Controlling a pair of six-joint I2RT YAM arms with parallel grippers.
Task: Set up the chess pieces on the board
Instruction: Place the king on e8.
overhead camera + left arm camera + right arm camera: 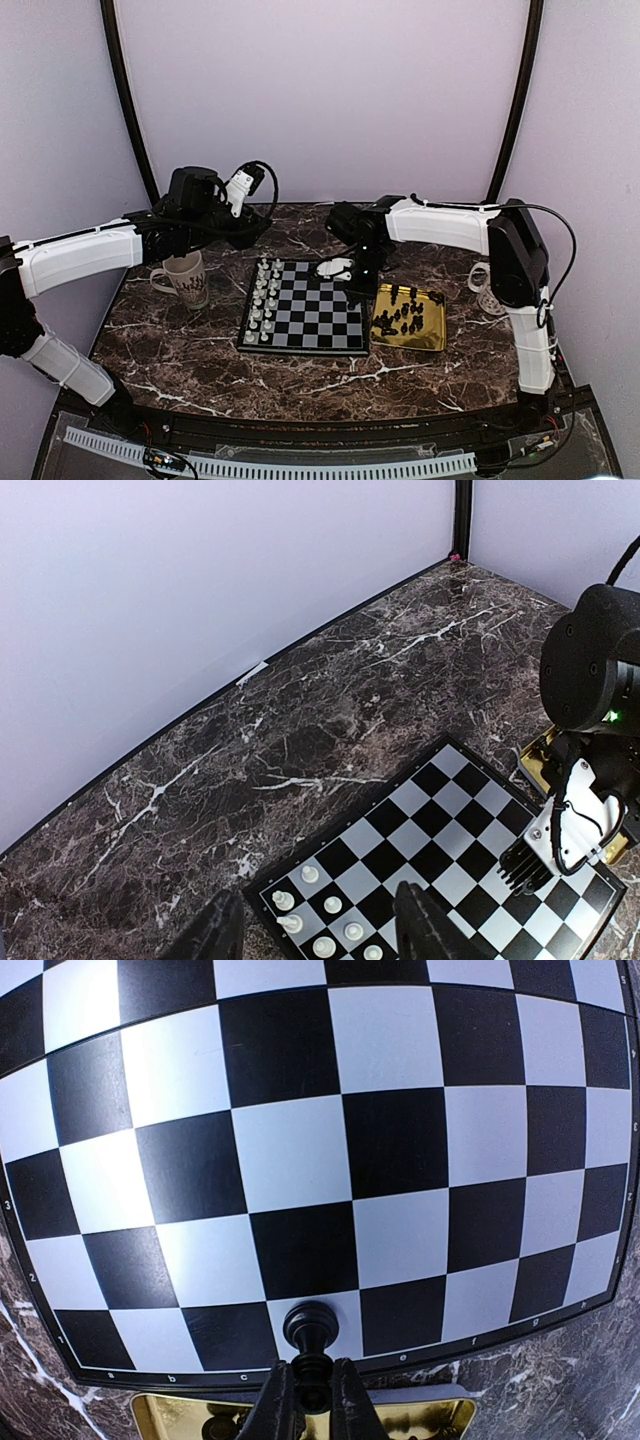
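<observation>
The board (318, 312) lies mid-table, with pale chess pieces (264, 296) in two files along its left side. Black chess pieces (405, 318) lie in a gold tray (432, 338) at its right. My right gripper (313, 1398) is shut on a black piece (312, 1328), holding it over a pale square in the board's (300, 1150) edge row nearest the tray. I cannot tell whether the piece touches the square. My left gripper (320, 932) hangs open and empty above the far left corner of the board (450, 845), over the pale pieces (310, 875).
A patterned mug (187, 279) stands left of the board and a white mug (487, 287) at the right of the tray. The right arm's wrist (585, 670) hangs over the board's right edge. Purple walls close in the marble table.
</observation>
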